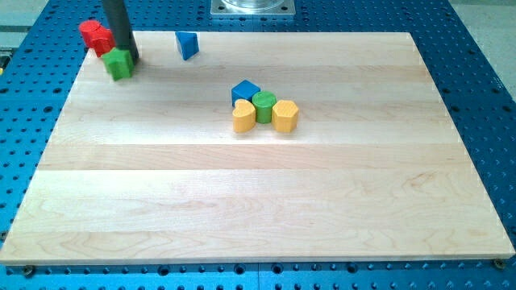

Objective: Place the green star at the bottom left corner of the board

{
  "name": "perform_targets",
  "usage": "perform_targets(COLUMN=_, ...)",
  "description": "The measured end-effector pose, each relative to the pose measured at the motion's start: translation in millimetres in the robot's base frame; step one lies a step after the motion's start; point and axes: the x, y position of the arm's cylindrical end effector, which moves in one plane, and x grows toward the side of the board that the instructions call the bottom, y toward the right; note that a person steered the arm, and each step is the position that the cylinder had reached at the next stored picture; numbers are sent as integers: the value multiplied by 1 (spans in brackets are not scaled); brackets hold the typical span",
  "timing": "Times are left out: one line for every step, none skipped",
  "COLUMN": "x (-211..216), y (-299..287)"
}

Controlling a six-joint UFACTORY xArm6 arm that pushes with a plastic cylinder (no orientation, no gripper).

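The green star (118, 64) sits near the top left corner of the board (266, 201), just inside the top edge and close to the left edge. My tip (130, 58) stands against the star's upper right side, touching it or very nearly so; the rod hides the exact contact. There are no fingers on this arm to open or close, only the bare rod, so nothing is grasped; the star can only be shoved.

Just above and to the left of the star, at the very top left corner, lie two red blocks (96, 36), pressed together; their shapes are hard to make out behind the rod. They are close to the star but seem to be just apart from it.

As I judge it, the task is barely begun. The star is at the wrong end of the left edge, and almost the whole run down that edge to the bottom left corner is left to do. My tip's place, on the star's upper right, suits a push down and leftward.

Elsewhere, a blue triangular block (187, 44) lies by the top edge, well right of the star. Near the board's middle a blue block (245, 90), a green cylinder (264, 106), a yellow heart-like block (243, 117) and a yellow hexagonal block (285, 115) cluster together, far from the star's likely path.
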Motion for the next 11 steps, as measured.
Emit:
perform_targets(x=69, y=0)
perform_targets(x=137, y=0)
perform_targets(x=90, y=19)
perform_targets(x=47, y=2)
perform_targets(x=73, y=-35)
perform_targets(x=77, y=-40)
perform_targets(x=127, y=-24)
perform_targets(x=196, y=-2)
perform_targets(x=197, y=-2)
perform_targets(x=167, y=-17)
perform_targets(x=238, y=-35)
